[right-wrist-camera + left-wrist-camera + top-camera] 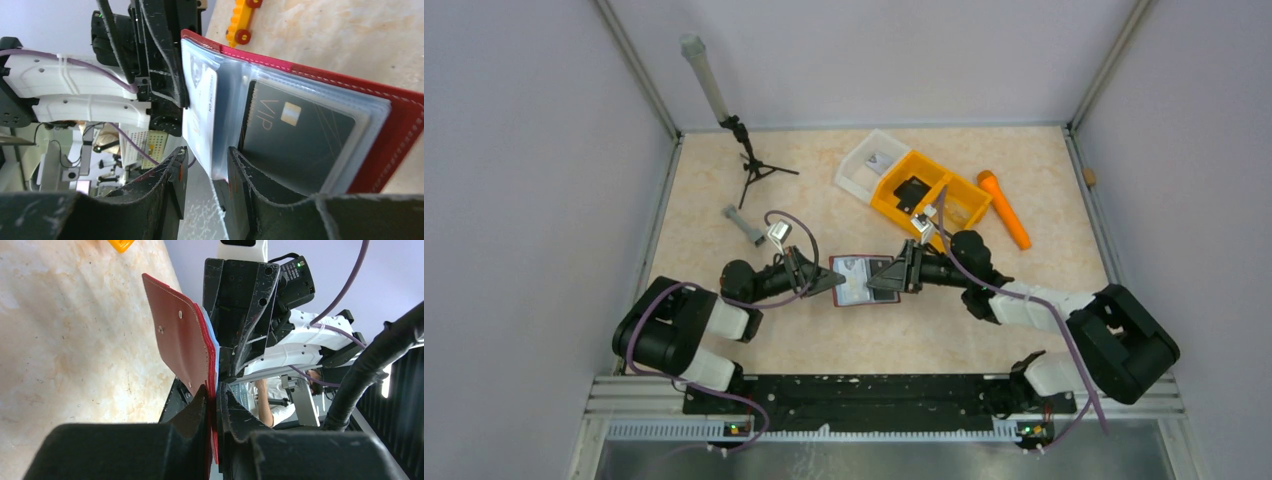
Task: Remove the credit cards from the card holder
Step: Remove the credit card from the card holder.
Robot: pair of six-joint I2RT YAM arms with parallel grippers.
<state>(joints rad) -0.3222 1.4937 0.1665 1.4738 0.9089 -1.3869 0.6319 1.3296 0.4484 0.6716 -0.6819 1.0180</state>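
Observation:
The dark red card holder (860, 284) hangs open well above the table between both arms. My left gripper (216, 401) is shut on the edge of its red cover (177, 342). In the right wrist view, clear sleeves fan out from the red cover (400, 135). One sleeve holds a white card (199, 117) and the one behind it holds a dark grey card (295, 137) marked VIP. My right gripper (207, 167) is open, with the white card's sleeve edge between its fingers, lying against the right finger (239, 172) and apart from the left one.
An orange two-compartment tray (964, 205) holding a small black block (912, 192) stands behind the right arm. A white tray (864, 170) holding a thin grey card-like sheet sits beside it. An orange microphone (1006, 210) lies at right, a small tripod (749, 165) and a grey piece (744, 225) at left.

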